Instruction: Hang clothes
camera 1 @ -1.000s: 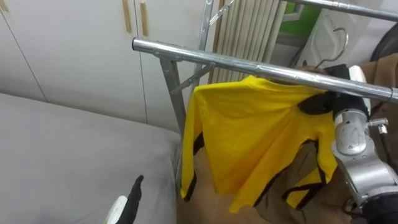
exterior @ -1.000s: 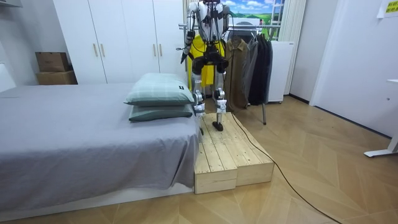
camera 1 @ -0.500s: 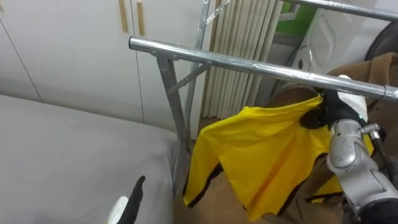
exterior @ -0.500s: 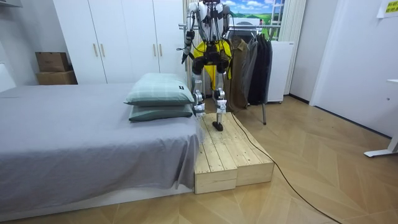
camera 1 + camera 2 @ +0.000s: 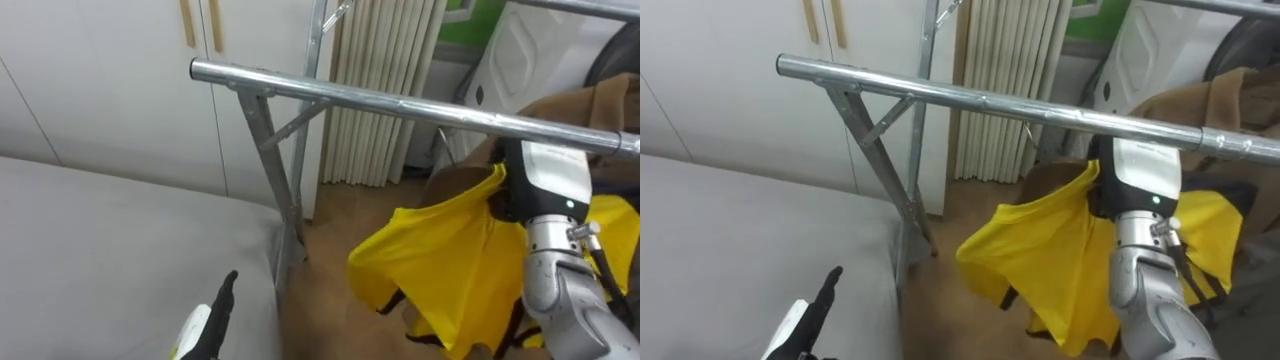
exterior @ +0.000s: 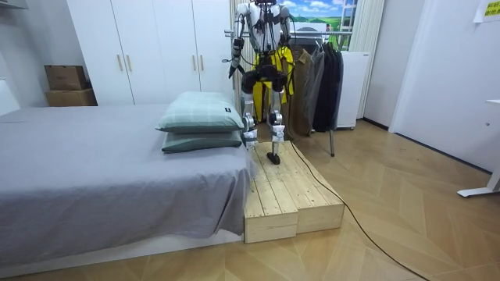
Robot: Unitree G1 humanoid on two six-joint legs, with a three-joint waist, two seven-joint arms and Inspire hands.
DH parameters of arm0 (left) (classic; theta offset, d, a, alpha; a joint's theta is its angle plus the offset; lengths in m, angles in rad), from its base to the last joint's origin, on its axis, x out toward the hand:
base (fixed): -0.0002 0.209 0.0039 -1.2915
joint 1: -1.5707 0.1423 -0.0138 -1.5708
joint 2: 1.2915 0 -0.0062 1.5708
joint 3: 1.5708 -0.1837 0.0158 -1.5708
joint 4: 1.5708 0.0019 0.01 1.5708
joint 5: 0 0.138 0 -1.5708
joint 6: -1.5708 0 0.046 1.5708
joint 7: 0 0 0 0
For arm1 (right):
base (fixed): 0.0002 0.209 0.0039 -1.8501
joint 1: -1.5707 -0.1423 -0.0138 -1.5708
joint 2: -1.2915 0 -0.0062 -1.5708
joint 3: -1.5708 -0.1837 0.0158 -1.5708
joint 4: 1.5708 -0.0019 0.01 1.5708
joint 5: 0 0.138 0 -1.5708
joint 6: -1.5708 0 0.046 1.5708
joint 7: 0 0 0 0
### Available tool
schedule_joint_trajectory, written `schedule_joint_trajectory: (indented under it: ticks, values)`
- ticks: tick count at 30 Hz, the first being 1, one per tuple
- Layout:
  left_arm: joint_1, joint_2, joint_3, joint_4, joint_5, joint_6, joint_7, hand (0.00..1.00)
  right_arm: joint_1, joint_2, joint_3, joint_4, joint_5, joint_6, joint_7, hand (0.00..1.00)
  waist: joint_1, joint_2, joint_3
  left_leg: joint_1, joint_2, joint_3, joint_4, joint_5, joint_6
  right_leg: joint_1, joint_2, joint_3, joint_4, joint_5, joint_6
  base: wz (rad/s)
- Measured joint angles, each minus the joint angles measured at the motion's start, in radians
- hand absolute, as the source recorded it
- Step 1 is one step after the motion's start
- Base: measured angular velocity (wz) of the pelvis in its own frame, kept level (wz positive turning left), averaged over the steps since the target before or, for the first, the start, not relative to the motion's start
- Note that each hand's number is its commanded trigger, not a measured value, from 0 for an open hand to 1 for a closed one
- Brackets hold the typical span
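We see the right robot hand (image 5: 545, 175) raised just under the metal clothes rail (image 5: 400, 100), its back turned towards us. The yellow shirt (image 5: 450, 260) is bunched against its far side. From there the shirt droops below and out to the left of that robot hand, clear of the rail and with its dark trim showing at the lower edge. The fingers are buried in the cloth, so we cannot tell how they grip it. A brown garment (image 5: 600, 100) sits just beyond the right robot hand, on its right side. The left robot hand (image 5: 205, 325) shows low down, well apart from the shirt. The one dark finger we see points forward, away from us, and holds nothing. The grey bed (image 5: 100, 250) spreads out to the left of this robot hand, and the white wardrobe doors (image 5: 100, 70) stand beyond it. In the room view the robot stands upright on a wooden platform (image 6: 289, 195) beside the bed, facing the rack. The yellow shirt hangs at its chest, and dark coats (image 6: 324, 86) hang further along on the room view's right.
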Motion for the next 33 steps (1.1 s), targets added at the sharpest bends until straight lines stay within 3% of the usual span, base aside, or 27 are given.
schedule_joint_trajectory:
  ticks: [7,15,18,24,33]
  values:
    - [-0.013,-0.001,-0.001,-0.001,-0.001,-0.006,-0.001,0.0,0.069,0.001,0.002,-0.116,-0.023,-0.035,-0.03,1.0,-0.007,0.019,-0.0107,0.004,0.001,0.011,0.0,0.0,0.0,0.0,0.0,0.006,0.005,0.0,0.0,-0.01]
    - [-0.013,-0.001,-0.006,-0.001,-0.003,-0.025,0.024,0.0,0.086,0.022,0.007,-0.128,-0.008,-0.034,-0.032,1.0,-0.008,0.019,-0.0108,0.011,0.001,0.025,-0.001,0.0,0.0,-0.003,0.002,0.018,0.015,0.0,0.0,-0.03]
    - [-0.012,-0.001,-0.011,0.004,-0.004,-0.035,0.048,0.0,0.132,0.038,0.007,-0.185,-0.01,-0.032,-0.032,1.0,-0.006,0.02,-0.0106,0.011,0.001,0.033,-0.001,0.0,0.0,-0.008,0.003,0.027,0.016,0.0,0.0,-0.08]
    - [-0.009,-0.005,-0.017,0.017,-0.004,-0.054,0.086,0.0,0.181,0.065,0.018,-0.282,-0.012,-0.059,-0.045,1.0,-0.012,0.026,-0.0094,0.021,0.002,0.067,-0.003,0.0,0.0,-0.008,0.007,0.051,0.016,0.0,0.0,-0.14]
    - [-0.006,-0.007,-0.026,0.087,-0.003,-0.07,0.085,0.0,0.222,0.065,0.061,-0.382,0.249,-0.075,-0.006,1.0,-0.027,0.053,-0.0084,0.026,0.003,0.067,-0.003,0.0,0.0,-0.01,0.014,0.062,0.017,0.0,0.0,-0.02]
